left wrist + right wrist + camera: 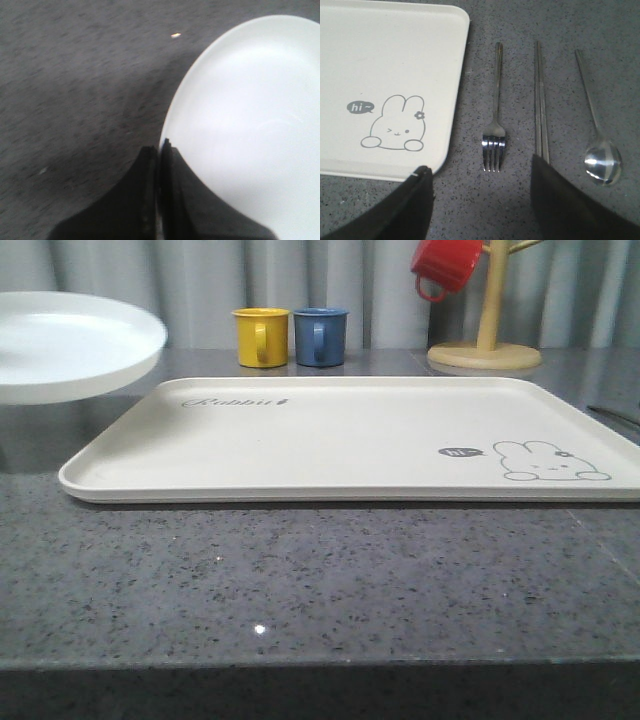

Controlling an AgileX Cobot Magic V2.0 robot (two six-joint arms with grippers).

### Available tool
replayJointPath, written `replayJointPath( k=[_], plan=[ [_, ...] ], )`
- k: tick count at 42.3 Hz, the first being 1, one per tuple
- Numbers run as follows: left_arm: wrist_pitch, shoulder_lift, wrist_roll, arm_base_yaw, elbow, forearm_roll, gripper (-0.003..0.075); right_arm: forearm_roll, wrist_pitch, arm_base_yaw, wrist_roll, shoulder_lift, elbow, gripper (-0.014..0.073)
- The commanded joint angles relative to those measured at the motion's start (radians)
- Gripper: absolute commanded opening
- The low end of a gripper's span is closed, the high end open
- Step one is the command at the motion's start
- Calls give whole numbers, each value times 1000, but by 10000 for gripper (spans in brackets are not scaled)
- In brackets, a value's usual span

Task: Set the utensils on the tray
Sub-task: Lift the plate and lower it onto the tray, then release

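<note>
The round white plate [70, 340] is at the far left of the front view, its rim higher than the cream rabbit tray [330, 430]. My left gripper [159, 147] is shut on the plate [250, 115] at its rim, over the grey counter. The tray [380, 60] lies bare. To its right on the counter lie the fork [495, 120], the chopsticks [540, 105] and the spoon [603, 161], side by side. My right gripper [480, 164] hangs open just short of the fork's tines, holding nothing.
A yellow mug [261, 337] and a blue mug [320, 336] stand behind the tray. A red mug [445, 265] hangs on a wooden mug tree [487, 340] at the back right. Speckled counter stretches in front of the tray.
</note>
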Motion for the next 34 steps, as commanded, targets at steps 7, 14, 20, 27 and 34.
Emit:
replayJointPath(
  k=[7,14,20,27,34],
  plan=[
    [-64,-9,17,-221,-38,-81,-20,-8,-60,-1,-12,6,-28,457],
    [-108,59,17,-333,-38,-79,-20,-8,-60,-1,-12,6,-28,457],
    [-133,106,17,-366,-38,-79,-20,-8,-60,-1,-12,6,-28,457],
    [-135,134,15,-366,-38,-82,27,-8,-60,-1,-12,6,-28,457],
    [-139,144,15,-366,-38,-82,252,-8,-60,-1,-12,6,-28,457]
  ],
)
